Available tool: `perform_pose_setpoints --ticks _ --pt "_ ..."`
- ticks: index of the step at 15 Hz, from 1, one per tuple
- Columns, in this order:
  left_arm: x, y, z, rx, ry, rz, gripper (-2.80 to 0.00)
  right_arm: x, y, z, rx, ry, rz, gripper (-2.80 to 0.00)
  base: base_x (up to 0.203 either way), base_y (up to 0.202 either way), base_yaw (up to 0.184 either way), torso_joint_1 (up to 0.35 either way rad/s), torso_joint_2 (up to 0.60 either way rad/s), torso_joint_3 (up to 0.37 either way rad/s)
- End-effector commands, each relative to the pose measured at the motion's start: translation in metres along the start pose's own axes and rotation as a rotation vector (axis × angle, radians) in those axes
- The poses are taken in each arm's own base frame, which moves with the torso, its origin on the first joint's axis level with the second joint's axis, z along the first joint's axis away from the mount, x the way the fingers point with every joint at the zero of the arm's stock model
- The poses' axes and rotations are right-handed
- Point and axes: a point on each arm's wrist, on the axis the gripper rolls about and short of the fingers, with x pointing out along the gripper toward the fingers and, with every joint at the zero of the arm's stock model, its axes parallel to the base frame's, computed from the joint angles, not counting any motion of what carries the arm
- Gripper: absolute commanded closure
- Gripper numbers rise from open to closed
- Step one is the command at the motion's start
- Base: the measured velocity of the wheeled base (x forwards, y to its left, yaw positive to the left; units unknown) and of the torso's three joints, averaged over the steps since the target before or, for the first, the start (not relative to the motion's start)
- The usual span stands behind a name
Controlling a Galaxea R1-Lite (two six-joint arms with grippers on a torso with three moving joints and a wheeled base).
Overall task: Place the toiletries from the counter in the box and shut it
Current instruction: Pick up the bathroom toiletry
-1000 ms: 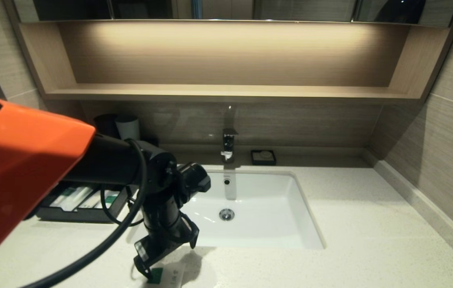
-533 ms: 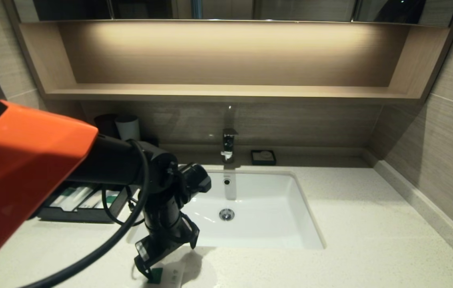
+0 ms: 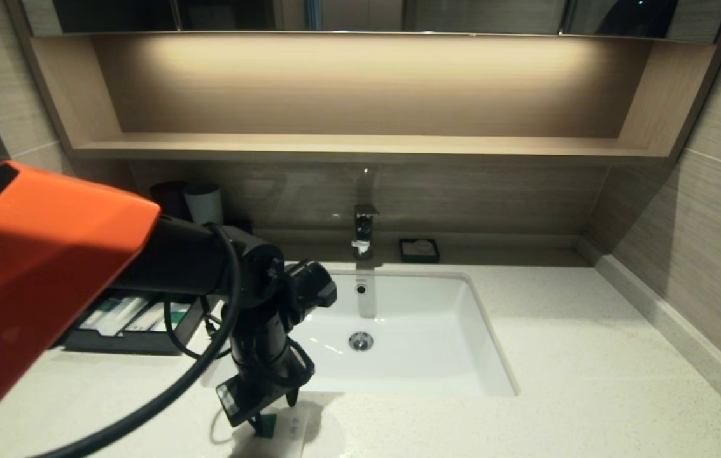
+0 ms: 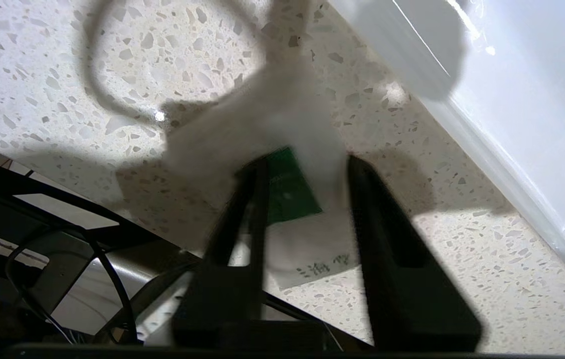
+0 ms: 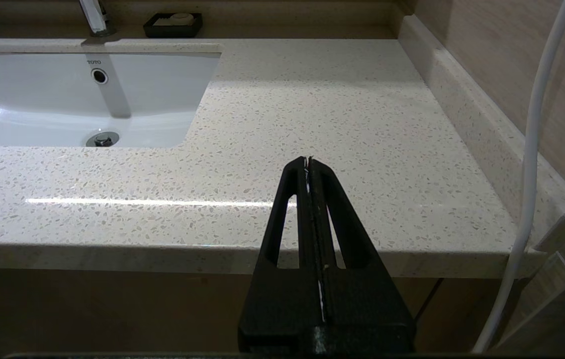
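Observation:
The small flat white sachet (image 3: 285, 436) with a green square label lies on the speckled counter (image 3: 557, 356) near its front edge, in front of the sink's left corner. My left gripper (image 3: 261, 407) points down over it, fingers open and straddling it. In the left wrist view the sachet (image 4: 312, 234) sits between the two fingers of the left gripper (image 4: 304, 162). The black box (image 3: 137, 343) stands at the left with its drawer pulled out; wrapped toothbrushes (image 3: 119, 313) lie in it. My right gripper (image 5: 307, 160) is shut and empty, off the counter's front edge at the right.
The white sink (image 3: 411, 375) sits in the middle of the counter, with a faucet (image 3: 364, 229) behind it. A small black soap dish (image 3: 419, 250) stands by the back wall. Cups (image 3: 203, 200) stand at the back left. A wall runs along the right.
The left gripper's fingers have drawn closer together around the sachet. The sachet has shifted a little.

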Motion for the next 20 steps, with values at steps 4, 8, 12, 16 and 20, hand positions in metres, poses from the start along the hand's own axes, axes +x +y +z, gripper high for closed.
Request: perform_pose_setpoints --ticks 4,8,12,16,20 --pt "0.000 0.000 0.000 -0.007 0.001 0.005 0.00 0.000 0.000 0.000 0.000 0.001 0.000 0.00 0.000 0.000 0.000 0.000 0.00 0.000" --pt "0.000 0.000 0.000 -0.009 0.001 0.004 0.00 0.000 0.000 0.000 0.000 0.000 0.000 0.00 0.000 0.000 0.000 0.000 0.00 0.000" --pt "-0.006 0.002 0.000 -0.012 -0.002 -0.014 0.00 0.000 0.000 0.000 0.000 0.000 0.000 0.00 0.000 0.000 0.000 0.000 0.00 0.000" --pt "-0.032 0.004 0.005 -0.024 -0.033 -0.099 0.00 0.000 0.000 0.000 0.000 0.001 0.000 0.00 0.000 0.000 0.000 0.000 0.00 0.000" --pt "-0.061 0.016 0.029 -0.079 -0.090 -0.183 0.00 0.000 0.000 0.000 0.000 0.000 0.000 0.00 0.000 0.000 0.000 0.000 0.00 0.000"
